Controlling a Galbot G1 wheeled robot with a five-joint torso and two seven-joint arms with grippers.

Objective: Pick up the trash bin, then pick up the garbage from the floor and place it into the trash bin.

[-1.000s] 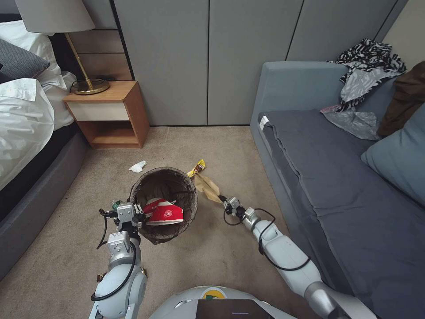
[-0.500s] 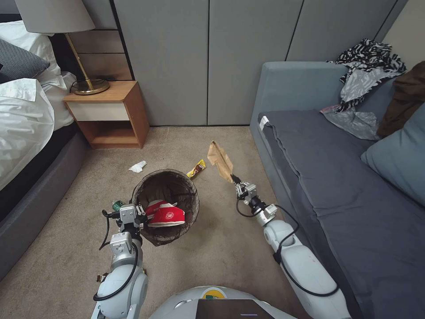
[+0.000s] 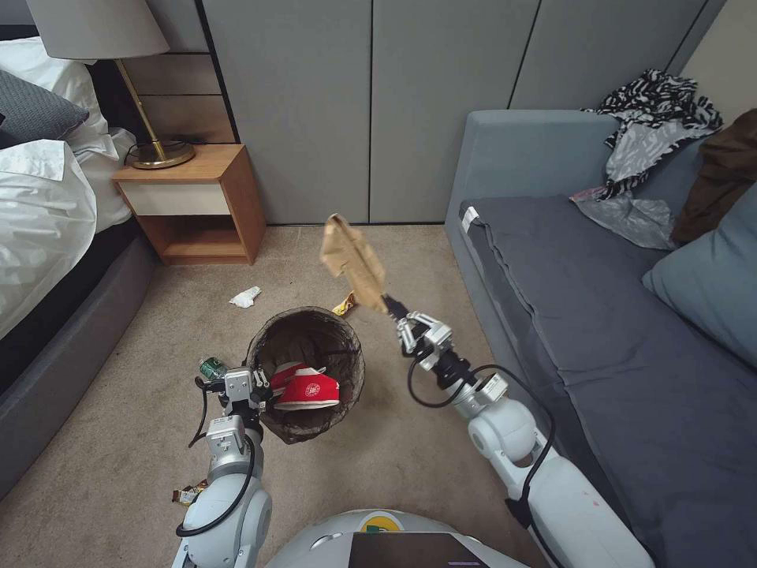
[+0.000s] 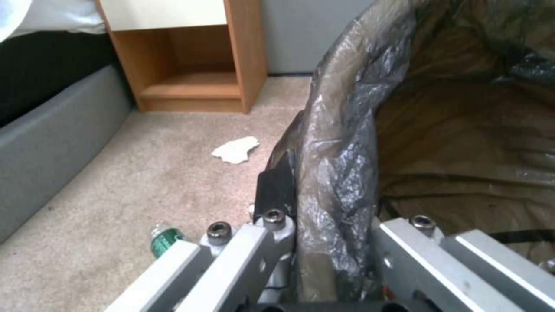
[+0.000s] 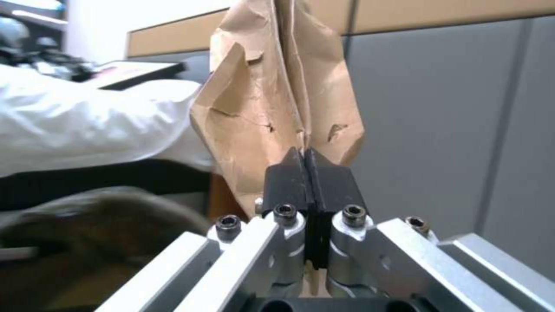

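Two grippers work: my left gripper (image 3: pixel 264 392) pinches the bin (image 3: pixel 306 371) rim, and my right gripper (image 3: pixel 392 306) squeezes the bag (image 3: pixel 352 259), mid-frame, ready to drop in.

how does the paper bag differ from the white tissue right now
The tan paper bag is pinched in the right gripper and held up in the air, past the trash bin rim; the white tissue lies loose on the carpet near the nightstand. The bag looks long and brown, the tissue a smaller white wad. Both are crumpled and outside the bin.
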